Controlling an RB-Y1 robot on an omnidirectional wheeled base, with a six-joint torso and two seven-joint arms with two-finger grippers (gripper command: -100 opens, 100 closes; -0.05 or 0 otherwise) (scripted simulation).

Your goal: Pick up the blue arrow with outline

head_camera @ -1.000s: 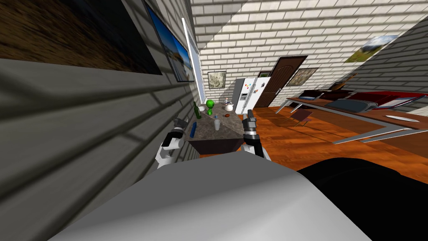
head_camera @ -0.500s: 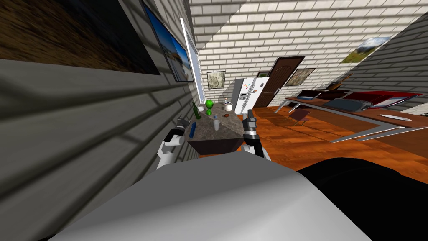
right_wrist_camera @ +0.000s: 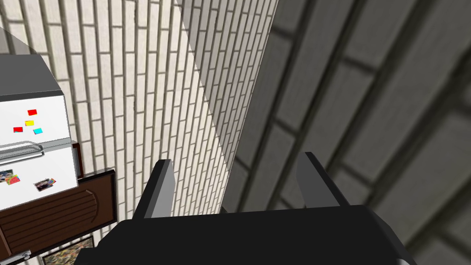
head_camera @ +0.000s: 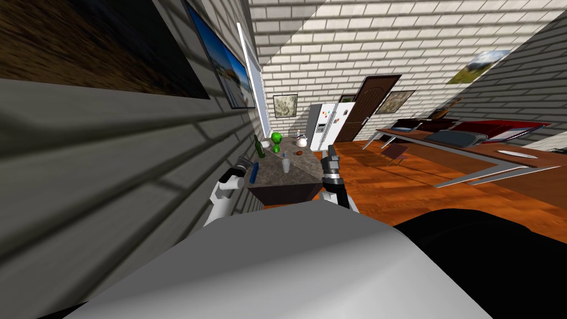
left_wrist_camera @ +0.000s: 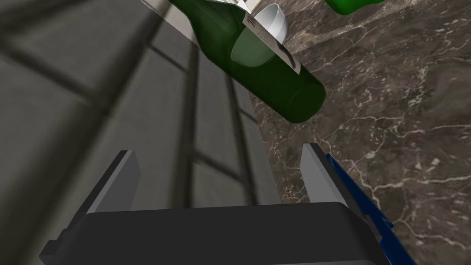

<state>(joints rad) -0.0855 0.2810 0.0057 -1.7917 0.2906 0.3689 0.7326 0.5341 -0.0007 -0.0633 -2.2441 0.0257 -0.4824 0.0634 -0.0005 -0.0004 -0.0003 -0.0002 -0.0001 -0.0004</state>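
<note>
Dark green bottle [left_wrist_camera: 271, 78], blue arrow [left_wrist_camera: 365, 209], brown white-veined counter [left_wrist_camera: 404, 115], white bowl [left_wrist_camera: 273, 20], grey brick wall [left_wrist_camera: 92, 92]

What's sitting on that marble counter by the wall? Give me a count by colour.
Green: 2, the dark bottle and a bright green object.
White or pale: 3, the bowl, teapot and cup.
Blue: 2, the arrow and a small item.
Brown: 1, a small lump.
Total: 8.

Before me a dark marbled counter [left_wrist_camera: 395, 115], a green bottle [left_wrist_camera: 257, 64] upright at its wall edge, a white bowl [left_wrist_camera: 273, 20] just beyond, a clear glass [head_camera: 286, 165], a white fridge [head_camera: 326, 124] beside a brown door [head_camera: 368, 105]
</note>
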